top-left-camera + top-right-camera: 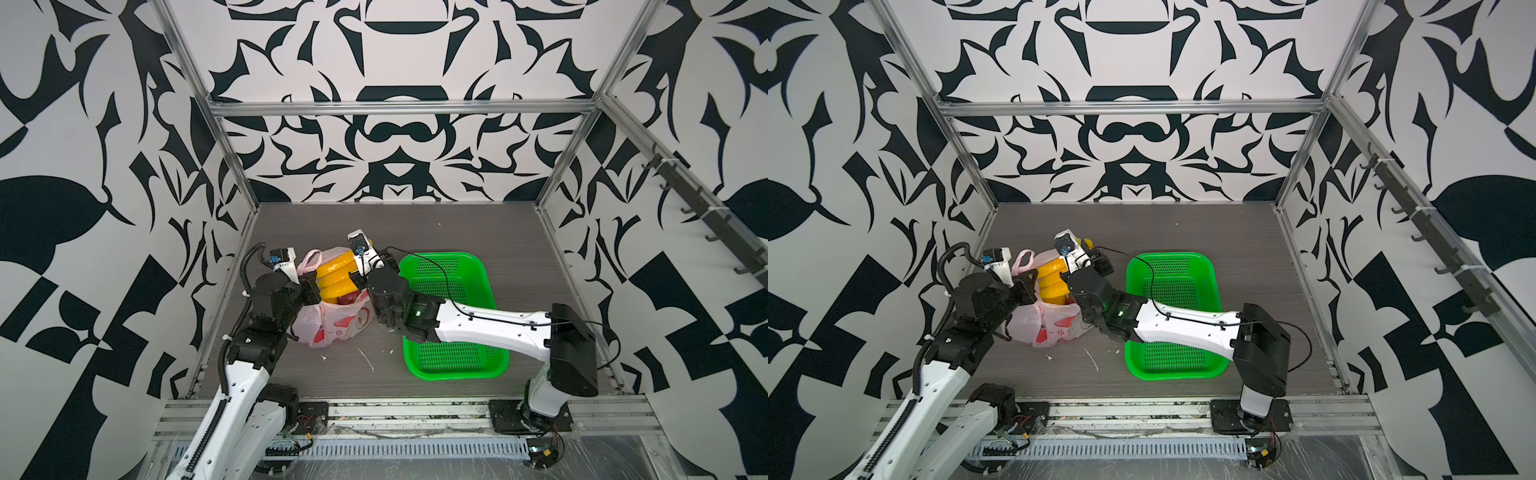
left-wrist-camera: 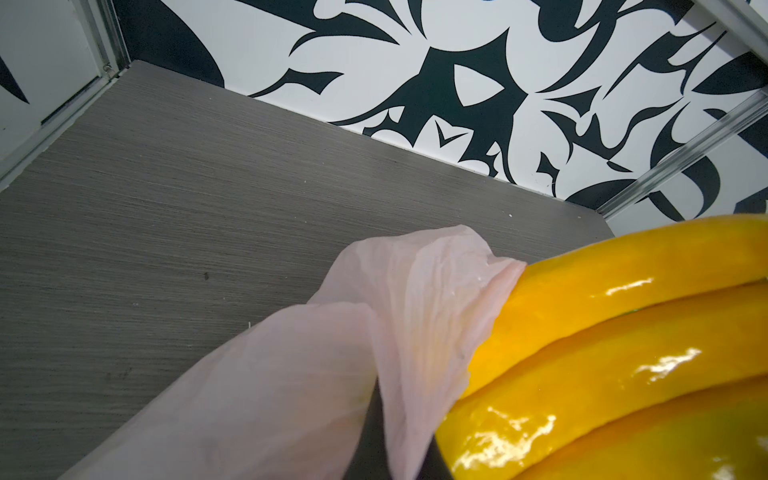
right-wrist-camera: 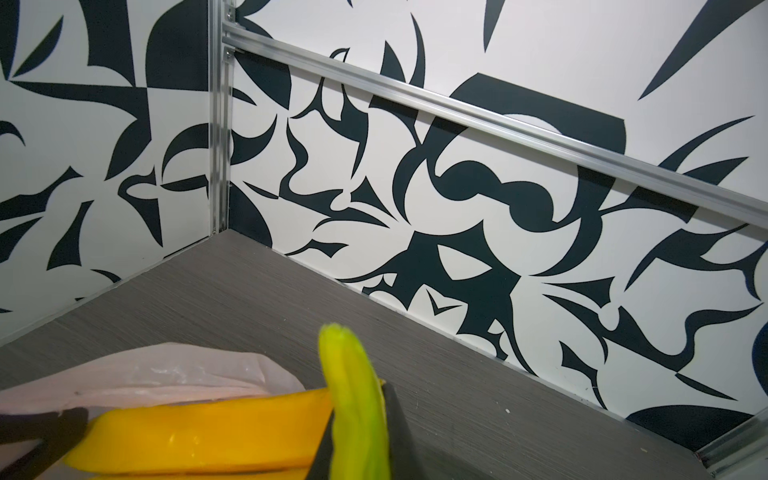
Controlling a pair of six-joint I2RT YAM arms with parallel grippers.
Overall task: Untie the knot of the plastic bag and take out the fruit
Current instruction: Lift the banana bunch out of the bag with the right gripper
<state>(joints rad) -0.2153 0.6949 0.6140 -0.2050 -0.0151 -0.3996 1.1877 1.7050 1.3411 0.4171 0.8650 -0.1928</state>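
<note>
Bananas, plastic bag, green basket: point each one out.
bananas (image 1: 334, 277), in a top view, middle of the yellow bunch.
plastic bag (image 1: 332, 325), in a top view, printed lower side.
green basket (image 1: 457, 373), in a top view, near rim.

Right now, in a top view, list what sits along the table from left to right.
Left gripper → bananas → right gripper → green basket. The plastic bag overlaps the first three, so it is left out.

Pale pink plastic bag (image 2: 415, 299) film bunched in foregrnd, touching glossy yellow bananas (image 2: 623, 332); grey table (image 2: 166, 208) behind
</note>
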